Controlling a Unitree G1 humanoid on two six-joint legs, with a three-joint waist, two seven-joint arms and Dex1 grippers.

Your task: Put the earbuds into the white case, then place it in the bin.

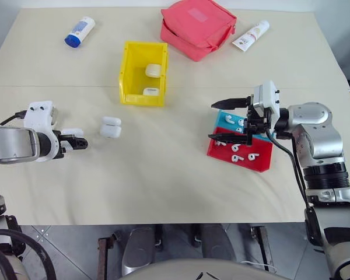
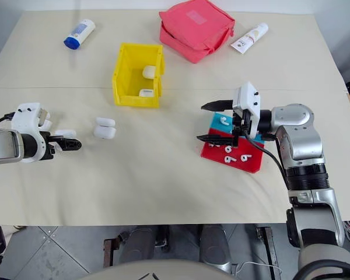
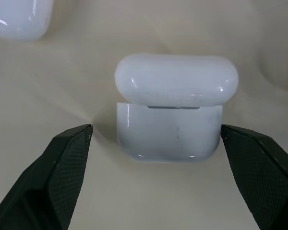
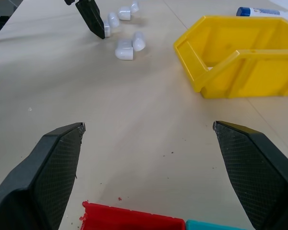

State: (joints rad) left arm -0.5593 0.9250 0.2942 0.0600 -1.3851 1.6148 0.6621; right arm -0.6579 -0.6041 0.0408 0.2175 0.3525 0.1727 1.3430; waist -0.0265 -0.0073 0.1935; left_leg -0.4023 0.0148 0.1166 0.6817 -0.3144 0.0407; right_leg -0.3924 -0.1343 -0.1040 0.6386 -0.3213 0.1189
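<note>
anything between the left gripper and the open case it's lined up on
Nothing visible. In the left wrist view the white case, lid up, sits on bare table between the left gripper's open fingers. Another open case lies further right, off that line.
</note>
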